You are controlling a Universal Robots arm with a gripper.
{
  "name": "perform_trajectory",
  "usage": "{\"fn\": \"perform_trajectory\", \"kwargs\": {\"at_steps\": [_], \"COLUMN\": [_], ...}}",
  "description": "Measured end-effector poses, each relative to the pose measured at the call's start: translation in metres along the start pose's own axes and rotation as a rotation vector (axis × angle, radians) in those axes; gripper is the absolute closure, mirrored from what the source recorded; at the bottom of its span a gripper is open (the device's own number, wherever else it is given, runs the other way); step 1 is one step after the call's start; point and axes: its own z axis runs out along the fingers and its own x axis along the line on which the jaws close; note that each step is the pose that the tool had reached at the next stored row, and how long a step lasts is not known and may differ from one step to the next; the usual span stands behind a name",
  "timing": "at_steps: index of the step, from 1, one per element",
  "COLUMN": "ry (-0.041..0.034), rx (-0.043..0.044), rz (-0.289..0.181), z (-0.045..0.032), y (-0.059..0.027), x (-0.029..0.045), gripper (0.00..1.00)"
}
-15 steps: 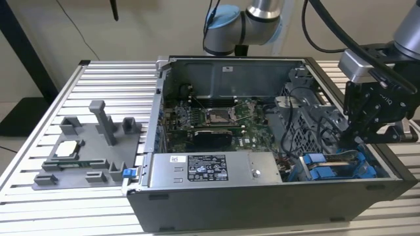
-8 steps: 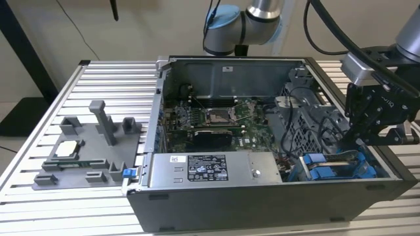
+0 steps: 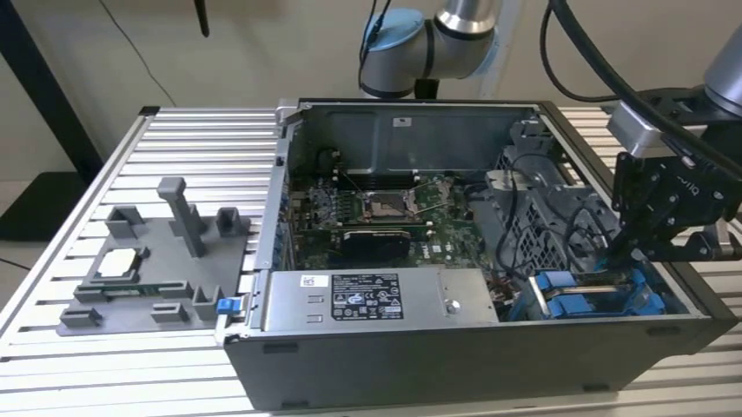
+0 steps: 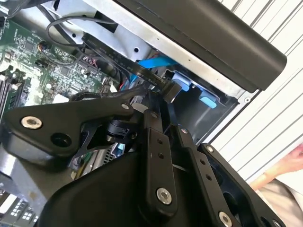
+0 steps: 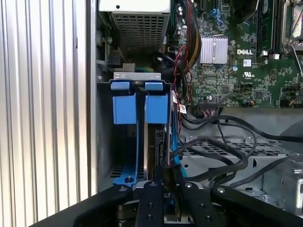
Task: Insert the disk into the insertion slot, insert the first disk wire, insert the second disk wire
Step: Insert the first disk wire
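Note:
The disk (image 5: 152, 142) stands edge-on in its blue carrier (image 3: 592, 300) inside the insertion slot (image 5: 102, 142), at the open case's near corner on the exterior view's right. My black gripper (image 3: 614, 261) hangs right over that bay. In both wrist views its fingers (image 4: 151, 137) close together on the black connector (image 4: 173, 90) of a disk wire (image 4: 113, 52), held just at the disk's end. My gripper (image 5: 166, 177) is at the disk's exposed edge, with black cables (image 5: 222, 163) looping into it. The bay beside the disk is empty.
The grey labelled power-supply box (image 3: 354, 300) lies along the case's front. The motherboard (image 3: 371, 208) is behind it, and a perforated cage (image 3: 545, 217) with loose cables stands beside the bay. A grey fixture tray (image 3: 151, 261) rests on the slatted table (image 3: 174, 130). A person's hand (image 4: 289, 165) is near.

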Motion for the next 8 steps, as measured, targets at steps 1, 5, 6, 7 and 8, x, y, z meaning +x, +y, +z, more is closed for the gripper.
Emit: {"fn": "perform_trajectory", "kwargs": {"at_steps": [1,5,6,7,8], "ry": [0.0002,0.0003,0.0001,0.0002,0.0004], "rx": [-0.0009,-0.0055,-0.0066,-0.0075,-0.0083], "rz": [0.000,0.000,0.000,0.000,0.000], "z": [0.0005,0.0028,0.0035,0.0042,0.0047], "y": [-0.0007,-0.0043,-0.0051,-0.0059,-0.0065], "x": [0.0001,0.0009,0.0010,0.0011,0.0012], "gripper": [1.00,1.00,1.00,1.00,1.00]}}
